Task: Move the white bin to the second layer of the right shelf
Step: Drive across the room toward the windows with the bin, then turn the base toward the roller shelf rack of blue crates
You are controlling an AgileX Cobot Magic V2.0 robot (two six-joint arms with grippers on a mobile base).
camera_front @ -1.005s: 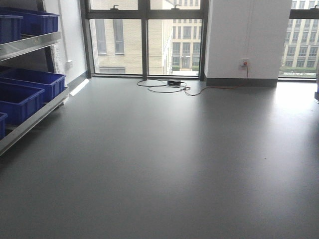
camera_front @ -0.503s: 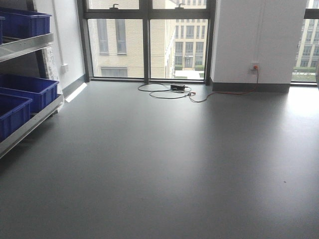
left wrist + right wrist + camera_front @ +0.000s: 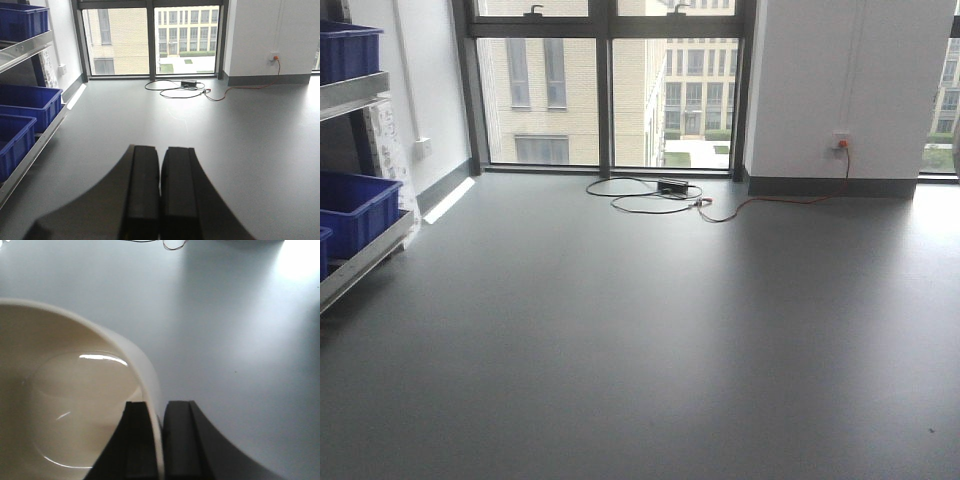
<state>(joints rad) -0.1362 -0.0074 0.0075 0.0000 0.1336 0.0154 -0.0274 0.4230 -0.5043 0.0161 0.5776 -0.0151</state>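
Right gripper [image 3: 161, 440]: clamped on the wall of the white bin [image 3: 65, 390], lower left | left gripper [image 3: 160, 185]: fingers pressed together | blue crates [image 3: 30, 97]: left edge.

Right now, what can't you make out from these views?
white bin: right wrist view, left and bottom edges crop it; outside hidden.
Right shelf second layer: in no view.
blue crates: front view, left edge crops them.
black box on cable: front view, too small to identify.

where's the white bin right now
Only the right wrist view shows it: the white bin fills the lower left, its rim clamped in the right gripper.
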